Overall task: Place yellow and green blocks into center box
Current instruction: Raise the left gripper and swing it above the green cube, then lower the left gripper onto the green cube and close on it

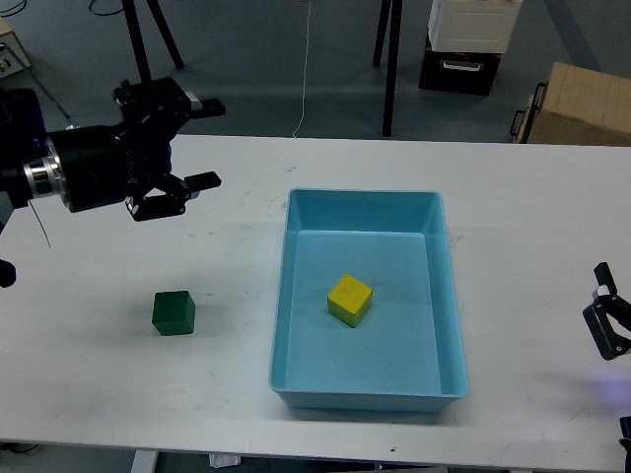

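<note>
A yellow block (350, 300) lies inside the light blue box (365, 195) at the table's middle. A dark green block (174, 313) sits on the white table (118, 394), left of the box. My left gripper (209, 143) is open and empty, held above the table's far left, well beyond the green block. My right gripper (606, 325) shows only as a small dark part at the right edge, right of the box.
Black stand legs (392, 69) rise behind the table's far edge. A cardboard box (582, 106) and a white and black container (468, 39) stand on the floor at the back right.
</note>
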Robot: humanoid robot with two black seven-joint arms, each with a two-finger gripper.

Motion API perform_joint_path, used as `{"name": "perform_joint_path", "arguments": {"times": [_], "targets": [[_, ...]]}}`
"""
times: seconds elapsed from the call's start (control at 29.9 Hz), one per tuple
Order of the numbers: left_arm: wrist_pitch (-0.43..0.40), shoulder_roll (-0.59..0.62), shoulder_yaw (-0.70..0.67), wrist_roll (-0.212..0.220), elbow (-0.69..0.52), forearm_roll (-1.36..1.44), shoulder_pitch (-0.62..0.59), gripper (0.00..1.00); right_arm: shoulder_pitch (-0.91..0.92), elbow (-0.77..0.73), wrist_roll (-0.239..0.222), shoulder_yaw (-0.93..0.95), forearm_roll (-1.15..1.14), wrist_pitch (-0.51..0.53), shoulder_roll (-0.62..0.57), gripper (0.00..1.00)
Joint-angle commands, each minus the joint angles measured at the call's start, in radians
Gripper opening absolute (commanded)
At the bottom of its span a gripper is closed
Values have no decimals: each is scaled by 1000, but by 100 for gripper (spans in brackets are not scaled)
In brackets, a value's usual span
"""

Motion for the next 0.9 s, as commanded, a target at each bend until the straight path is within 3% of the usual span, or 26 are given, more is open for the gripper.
{"name": "perform_joint_path", "arguments": {"times": [0.0,0.13,0.3,0.43,0.87], "targets": [[0,7,188,48,0,24,-173,100,4,-3,2,-12,0,0,1,99],[0,-31,433,56,33,28,-342,100,15,-8,2,-17,-2,0,3,99],[0,-146,639,59,86,227,-379,100,15,-9,3,-15,-5,0,0,99],[0,-154,713,61,129,392,-380,100,6,-11,2,-13,-5,0,-6,99],[0,-155,767,65,142,393,-376,100,12,-32,0,-17,-5,0,-3,99]]}}
